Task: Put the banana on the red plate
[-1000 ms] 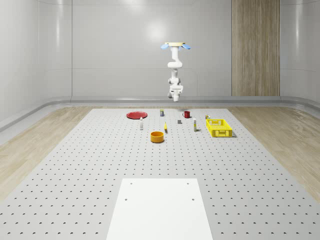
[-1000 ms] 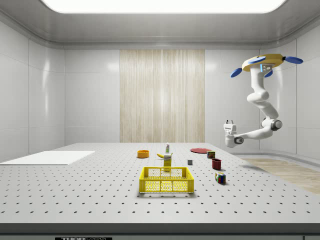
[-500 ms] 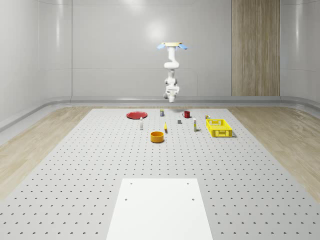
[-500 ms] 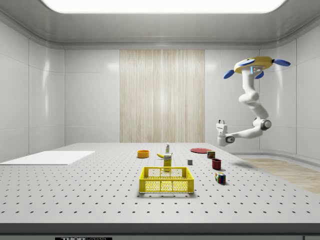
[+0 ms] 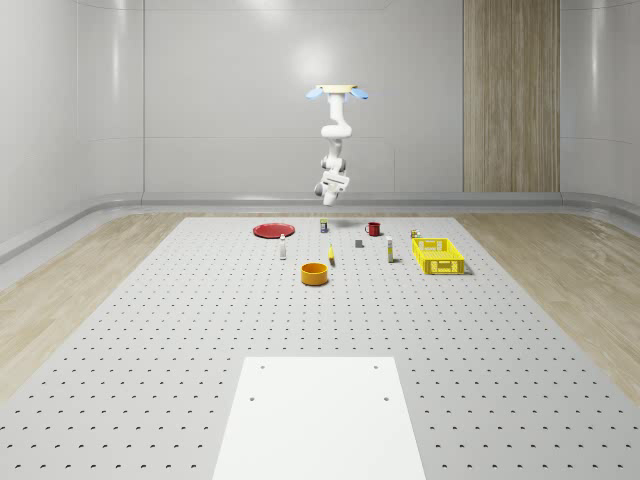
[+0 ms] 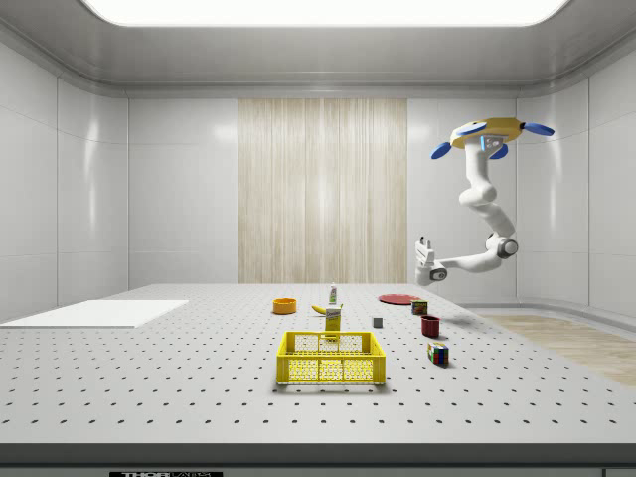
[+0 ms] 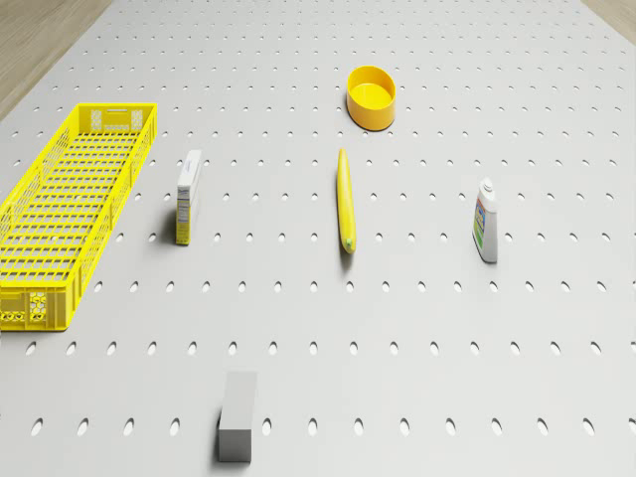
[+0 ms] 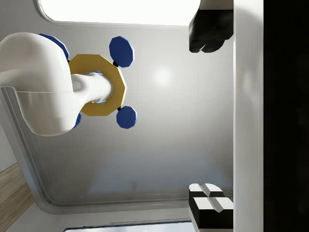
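High at the table's far end, your drone [image 5: 336, 91] hovers; tool [image 6: 424, 245] pads spread apart, gripping nothing; long yellow banana [image 7: 344, 199] sits nearer the camera on the table [image 5: 200, 330].

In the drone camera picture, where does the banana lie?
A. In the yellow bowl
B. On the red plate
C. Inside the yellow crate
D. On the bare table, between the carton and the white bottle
D: the banana lies flat on the perforated table, with the carton on one side and the white bottle on the other.

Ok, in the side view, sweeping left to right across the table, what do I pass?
White mat → orange bowl → yellow basket → grey block → red plate → red mug → pincer, raised above the table's far end.
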Robot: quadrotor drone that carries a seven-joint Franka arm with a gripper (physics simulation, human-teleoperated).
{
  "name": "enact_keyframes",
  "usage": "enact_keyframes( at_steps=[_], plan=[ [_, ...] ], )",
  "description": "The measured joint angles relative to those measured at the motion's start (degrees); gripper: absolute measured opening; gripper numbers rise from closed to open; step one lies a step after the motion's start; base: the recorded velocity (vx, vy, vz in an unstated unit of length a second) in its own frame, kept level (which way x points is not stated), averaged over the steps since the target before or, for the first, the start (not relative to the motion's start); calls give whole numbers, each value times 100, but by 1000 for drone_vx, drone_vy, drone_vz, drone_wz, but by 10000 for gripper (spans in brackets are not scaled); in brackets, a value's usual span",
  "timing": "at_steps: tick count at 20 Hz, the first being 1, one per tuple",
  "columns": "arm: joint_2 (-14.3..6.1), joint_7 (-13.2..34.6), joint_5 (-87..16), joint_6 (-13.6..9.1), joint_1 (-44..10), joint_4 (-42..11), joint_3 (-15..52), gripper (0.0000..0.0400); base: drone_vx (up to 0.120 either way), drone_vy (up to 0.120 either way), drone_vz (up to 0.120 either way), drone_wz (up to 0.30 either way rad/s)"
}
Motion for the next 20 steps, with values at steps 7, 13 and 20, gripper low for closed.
enact_keyframes(
  at_steps=[7,13,20],
  plan=[
    [-230,483,-2762,137,-649,-975,1851,400,120,-91,-6,0],
    [-705,1696,-6562,44,-1924,-3099,3954,400,120,0,-120,0],
    [-1225,3259,-9255,-830,-3976,-4404,5384,400,120,-34,-120,0]
  ],
)
